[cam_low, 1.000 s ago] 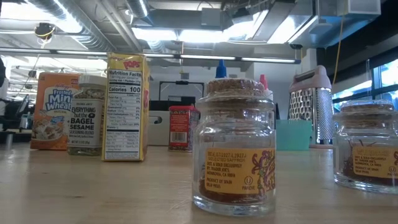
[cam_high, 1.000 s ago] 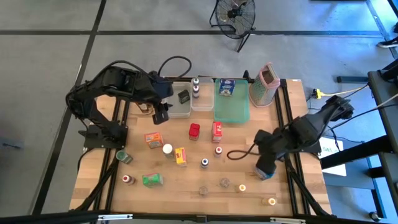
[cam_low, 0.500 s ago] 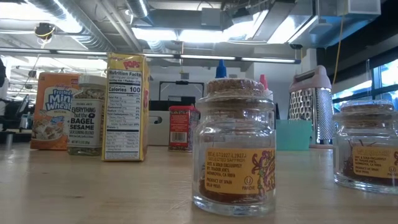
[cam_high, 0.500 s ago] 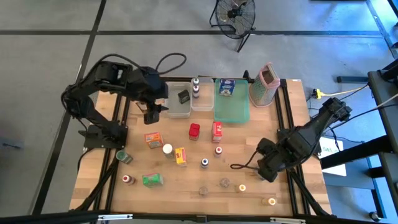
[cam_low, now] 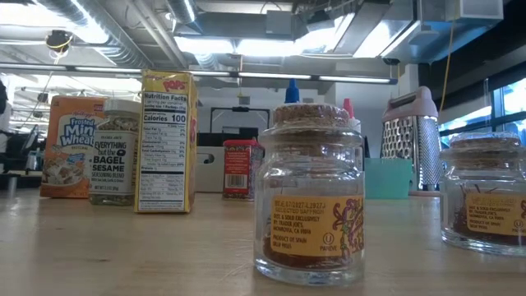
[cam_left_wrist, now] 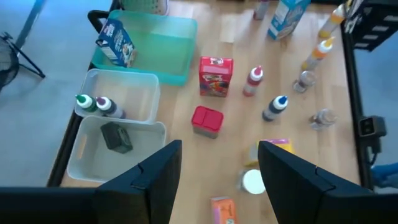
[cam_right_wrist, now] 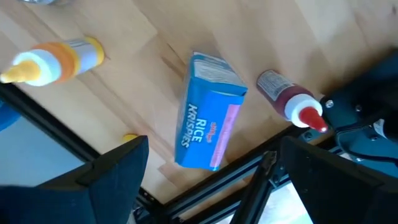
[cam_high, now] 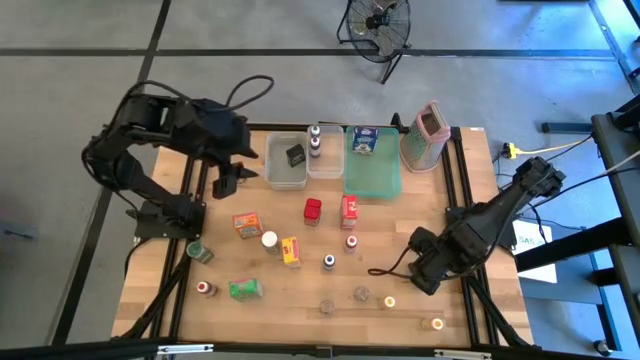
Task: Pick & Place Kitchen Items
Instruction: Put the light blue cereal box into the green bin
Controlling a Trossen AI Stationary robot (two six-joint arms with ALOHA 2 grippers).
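On table (cam_high: 150, 270): two clear tubs (cam_high: 286, 160); one green tray (cam_high: 373, 170); one grater (cam_high: 426, 136).

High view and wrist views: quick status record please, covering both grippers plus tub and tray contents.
left gripper: open, empty, beside the clear tub
right gripper: open, over the blue box lying flat
clear tub: holds one dark item
green tray: holds one blue-and-white carton

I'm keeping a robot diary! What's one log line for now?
left gripper: open, empty, near clear tub | right gripper: open, empty, above Rice Krispies box
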